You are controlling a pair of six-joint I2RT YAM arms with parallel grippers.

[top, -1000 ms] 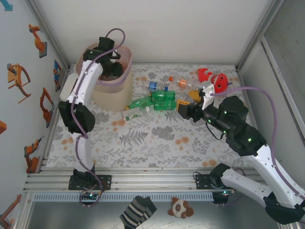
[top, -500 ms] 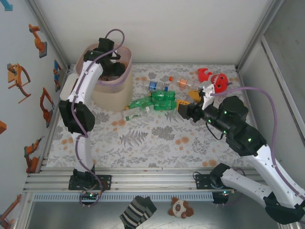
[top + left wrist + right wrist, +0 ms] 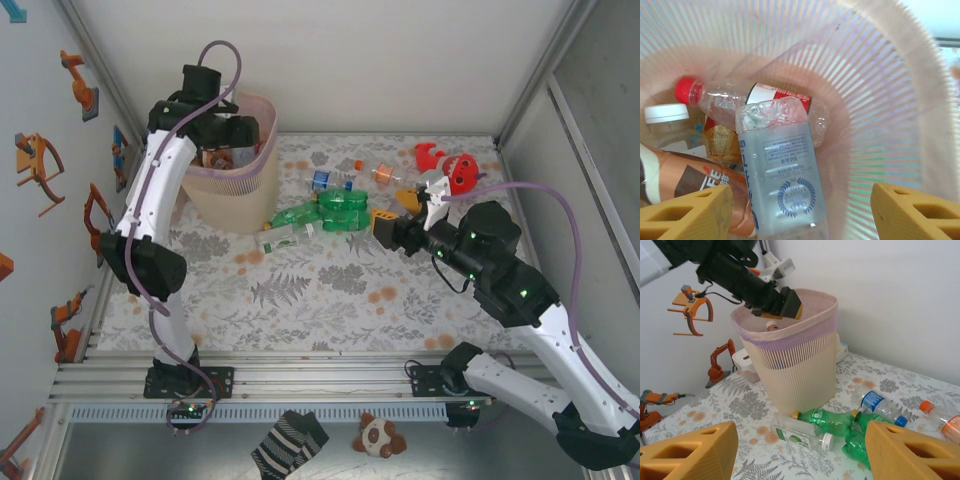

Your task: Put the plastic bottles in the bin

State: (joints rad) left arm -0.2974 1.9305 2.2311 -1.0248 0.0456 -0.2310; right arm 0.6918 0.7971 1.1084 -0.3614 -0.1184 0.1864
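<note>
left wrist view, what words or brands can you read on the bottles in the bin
"FE": white letters on the brown bottle, rest of the word cut off.
Clear bottle: fine print above a blue wreath emblem, too blurred to read.
Red-capped bottle: red and white label, nothing legible.

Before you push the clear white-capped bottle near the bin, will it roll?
Probably: the clear bottle lies on its side, round, on the flat table. It looks empty, so likely light. Its thin plastic may dent if squeezed.
</note>
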